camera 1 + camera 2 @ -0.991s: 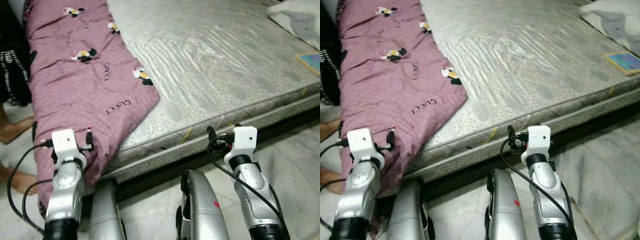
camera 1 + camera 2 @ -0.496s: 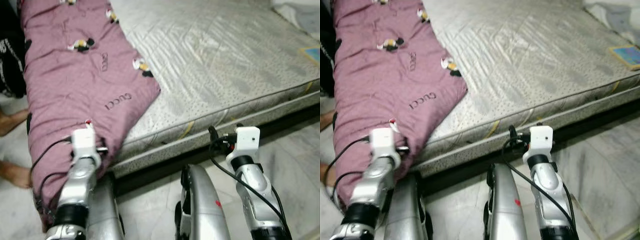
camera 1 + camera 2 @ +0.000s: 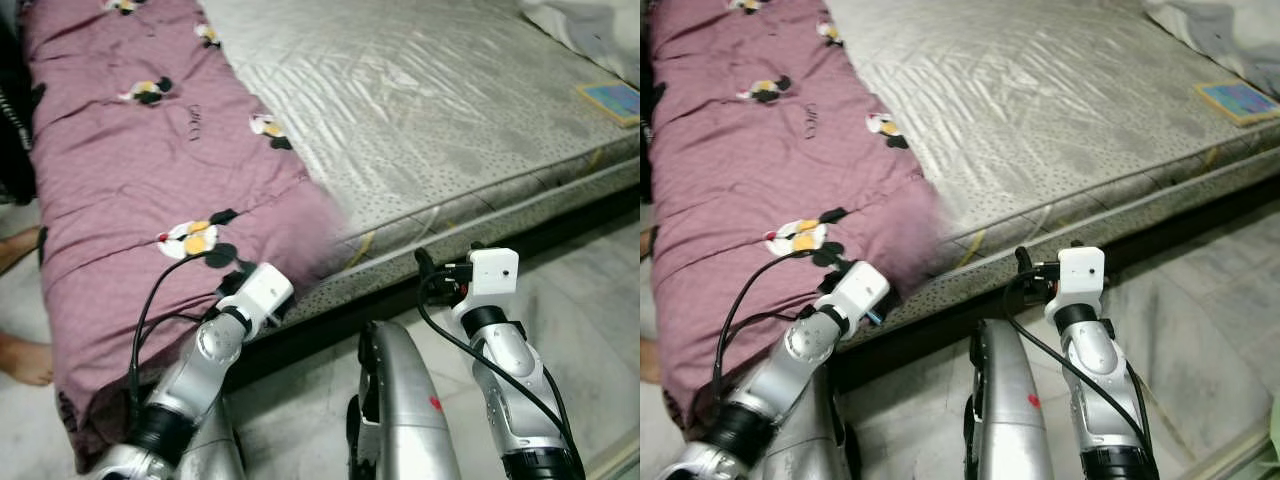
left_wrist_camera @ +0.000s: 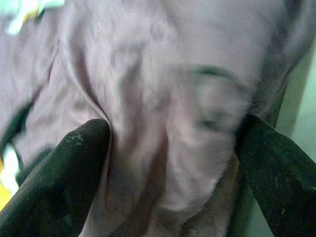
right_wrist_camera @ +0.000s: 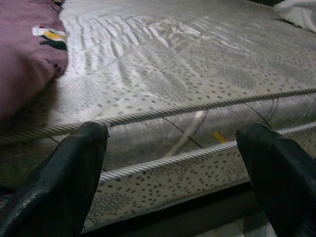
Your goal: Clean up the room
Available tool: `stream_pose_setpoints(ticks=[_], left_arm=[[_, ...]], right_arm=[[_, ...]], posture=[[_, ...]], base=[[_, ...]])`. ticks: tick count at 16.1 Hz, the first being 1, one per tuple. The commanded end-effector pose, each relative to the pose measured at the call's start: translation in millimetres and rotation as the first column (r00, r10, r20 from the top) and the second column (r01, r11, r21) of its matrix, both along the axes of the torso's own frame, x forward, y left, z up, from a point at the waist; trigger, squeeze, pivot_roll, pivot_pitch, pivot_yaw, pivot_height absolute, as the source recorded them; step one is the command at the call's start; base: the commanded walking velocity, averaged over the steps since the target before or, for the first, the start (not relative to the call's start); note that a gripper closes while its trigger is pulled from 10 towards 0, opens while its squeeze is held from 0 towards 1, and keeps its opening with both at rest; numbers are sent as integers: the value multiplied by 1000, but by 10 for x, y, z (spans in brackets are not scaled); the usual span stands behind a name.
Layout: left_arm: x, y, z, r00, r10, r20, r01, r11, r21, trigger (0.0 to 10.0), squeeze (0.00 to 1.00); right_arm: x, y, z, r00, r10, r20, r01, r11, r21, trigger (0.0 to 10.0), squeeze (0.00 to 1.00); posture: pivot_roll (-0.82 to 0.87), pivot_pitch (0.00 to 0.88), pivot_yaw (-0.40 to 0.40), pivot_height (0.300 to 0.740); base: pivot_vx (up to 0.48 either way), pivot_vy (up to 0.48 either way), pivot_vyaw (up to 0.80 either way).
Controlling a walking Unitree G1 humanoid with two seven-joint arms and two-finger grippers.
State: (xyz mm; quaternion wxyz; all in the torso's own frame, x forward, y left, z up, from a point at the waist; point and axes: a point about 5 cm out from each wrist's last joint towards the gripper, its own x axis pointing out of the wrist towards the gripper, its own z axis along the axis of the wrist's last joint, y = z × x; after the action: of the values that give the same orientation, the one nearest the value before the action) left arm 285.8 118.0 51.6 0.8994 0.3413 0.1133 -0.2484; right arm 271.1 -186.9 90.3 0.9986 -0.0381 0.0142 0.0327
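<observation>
Nearest you, your left gripper [image 4: 168,148] is now pressed into the purple quilt [image 3: 120,190] at the near edge of the bed. A second ago that arm stood upright at the quilt's hanging corner; now it leans forward and inward toward the mattress edge. In the left wrist view its two black fingers [image 4: 54,182] are spread wide with blurred purple fabric bunched between them; you cannot yet call that a grip, as the fingers stand apart around the cloth.

Your right gripper [image 5: 173,148] has hardly moved: it hangs in front of the mattress side, released, fingers [image 5: 59,173] apart with nothing between them, pointing at the piped edge of the mattress [image 3: 430,110].

Since the earlier frame the quilt's near corner has been drawn up: a white and yellow printed patch [image 3: 188,239] that was low on the hanging part now lies on top near the edge. The quilt covers the bed's left side and drapes over it toward the floor, where a person's bare foot [image 3: 25,358] rests.

Farther off, a small blue book [image 3: 612,100] lies near the mattress's right edge, and a white pillow [image 3: 590,25] sits at the far right corner.
</observation>
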Motion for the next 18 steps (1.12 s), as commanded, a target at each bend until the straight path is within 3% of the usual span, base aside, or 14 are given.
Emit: stream_pose_setpoints(ticks=[1, 3, 5, 6, 7, 9, 11, 13, 14, 16, 18], left_arm=[[-88, -68, -24, 993, -118, 8, 117, 990, 72, 10000, 0], [-144, -99, -9, 986, -162, 38, 160, 985, 71, 10000, 0], [-78, -107, 169, 983, -100, 153, 103, 995, -10, 10000, 0], [43, -72, 421, 962, 21, 271, 17, 990, -139, 10000, 0], [124, -17, 557, 940, 98, 326, -30, 978, -205, 10000, 0], [228, 66, 650, 923, 196, 332, -98, 952, -289, 10000, 0], [457, 255, 608, 903, 384, 194, -277, 864, -420, 10000, 0], [604, 325, 452, 888, 459, 23, -407, 808, -427, 10000, 0], [631, 316, 405, 889, 457, -17, -422, 806, -416, 10000, 0], [632, 106, 107, 919, 344, -191, -384, 891, -244, 10000, 0], [545, -110, -53, 927, 220, -303, -288, 936, -203, 10000, 0]], right_arm=[[-9, -17, -20, 1000, -5, -7, 5, 1000, -4, 10000, 0], [2, -6, -14, 1000, -4, -6, 4, 1000, -5, 10000, 0], [8, -8, -9, 1000, -7, -4, 7, 1000, -4, 10000, 0], [9, -14, -8, 1000, -14, -4, 14, 1000, 3, 10000, 0], [9, -11, -7, 1000, -15, -4, 15, 1000, 3, 10000, 0], [9, -6, 0, 1000, -18, 0, 18, 1000, 2, 10000, 0], [-32, -15, 25, 1000, -29, 7, 29, 1000, 9, 10000, 0], [-112, -43, 32, 999, -36, 1, 36, 999, 13, 10000, 0], [-136, -52, 31, 999, -38, -2, 38, 999, 11, 10000, 0], [-243, -108, -1, 999, -49, -23, 49, 999, -2, 10000, 0], [-259, -122, 4, 998, -56, -25, 56, 998, -4, 10000, 0]], posture=[[-105, 99, -19, 486], [-107, 100, -19, 486], [-106, 101, -19, 486], [-100, 103, -21, 486], [-100, 105, -21, 486], [-100, 108, -21, 486], [-117, 117, -14, 486], [-134, 124, -10, 486], [-140, 125, -8, 486], [-173, 126, 0, 486], [-181, 123, 3, 486]], base=[[0, 0, 0], [0, 0, 0], [0, 0, 0], [0, 0, 0], [0, 0, 0], [0, 0, 0], [0, 0, 0], [0, 0, 0], [0, 0, 0], [0, 0, 0], [0, 0, 0]])
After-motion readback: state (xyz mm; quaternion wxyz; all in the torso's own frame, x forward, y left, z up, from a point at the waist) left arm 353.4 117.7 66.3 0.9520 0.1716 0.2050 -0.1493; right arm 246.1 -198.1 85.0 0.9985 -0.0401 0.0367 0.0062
